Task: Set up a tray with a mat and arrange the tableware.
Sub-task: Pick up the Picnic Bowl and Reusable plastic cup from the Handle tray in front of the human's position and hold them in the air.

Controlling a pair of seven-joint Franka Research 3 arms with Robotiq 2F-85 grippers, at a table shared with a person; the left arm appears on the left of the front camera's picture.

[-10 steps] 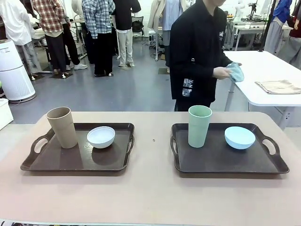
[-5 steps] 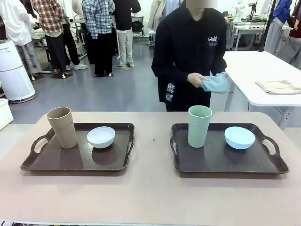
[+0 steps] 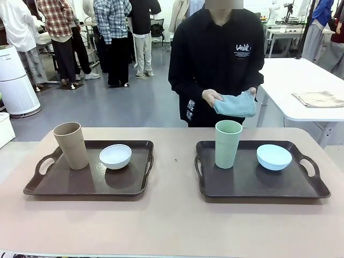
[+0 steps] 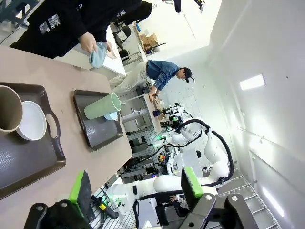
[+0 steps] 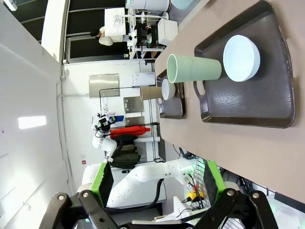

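So, since a second ago the folded blue mat (image 3: 235, 104) has been brought round from the side. It's now held just behind and above the pale green cup (image 3: 228, 144), with the person turned square to the table (image 3: 172, 231). The mat is pinched at each end, by the person's right hand (image 3: 211, 98) and left hand (image 3: 251, 92), with the fingers curled under the cloth.

The mat looks soft, light and floppy. It's probably best taken by two corners or an edge so it can be spread flat, since it'll likely sag if grabbed in the middle.

The green cup looks stiff, light and smooth, and tall enough to be tippy. A hold around the wall at mid-height is probably safest.

- **Green cup's tray:** the light blue bowl (image 3: 274, 157) sits just beside the cup on the same dark tray (image 3: 252, 188).
- **Second tray:** this one (image 3: 75, 185) lies well apart from the green cup and carries the tan cup (image 3: 71, 145) and the white bowl (image 3: 115, 156).

Both cups and both bowls look empty. No mat is laid under any of them yet.

The left gripper (image 4: 135, 175) and right gripper (image 5: 157, 168) are both spread wide with nothing between the pads, well back from the green cup.
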